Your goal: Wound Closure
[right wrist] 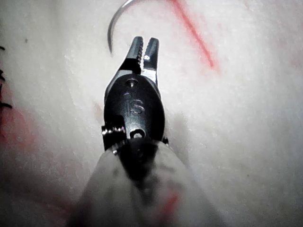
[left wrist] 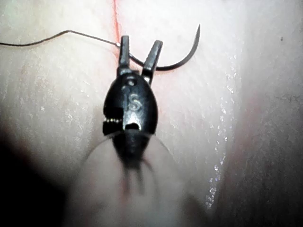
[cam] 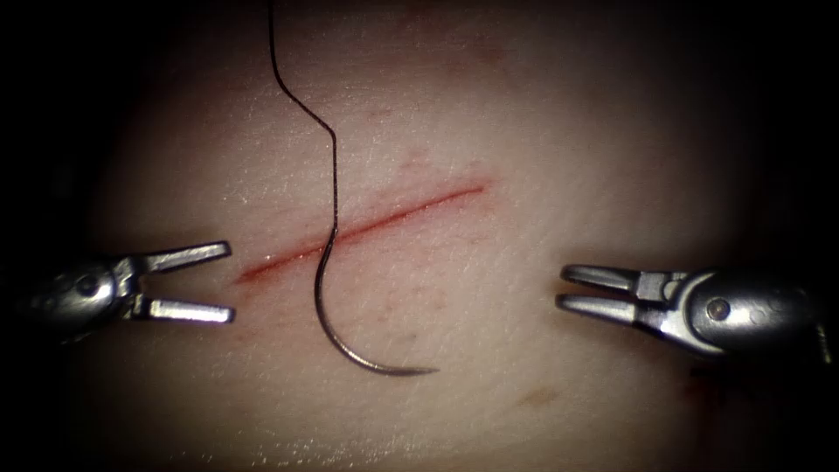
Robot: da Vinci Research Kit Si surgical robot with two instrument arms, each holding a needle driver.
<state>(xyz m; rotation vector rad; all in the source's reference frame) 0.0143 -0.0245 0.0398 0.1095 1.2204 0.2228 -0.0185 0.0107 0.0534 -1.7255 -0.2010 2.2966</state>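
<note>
Needle lies loose on the tissue, across the cut, thread trailing off. Left hand gapes wide and empty, right hand narrowly parted and empty. Looks like nothing's stitched yet, so picking up calls for a grip on the curve.

Endoscope above, in front; wrist views close, sharing needle.

The thread runs off the endoscope view's top edge, so its far end cannot be followed. In the left wrist view the left tool covers part of the needle. In the right wrist view the needle's curve is cut off at the picture's edge.
</note>
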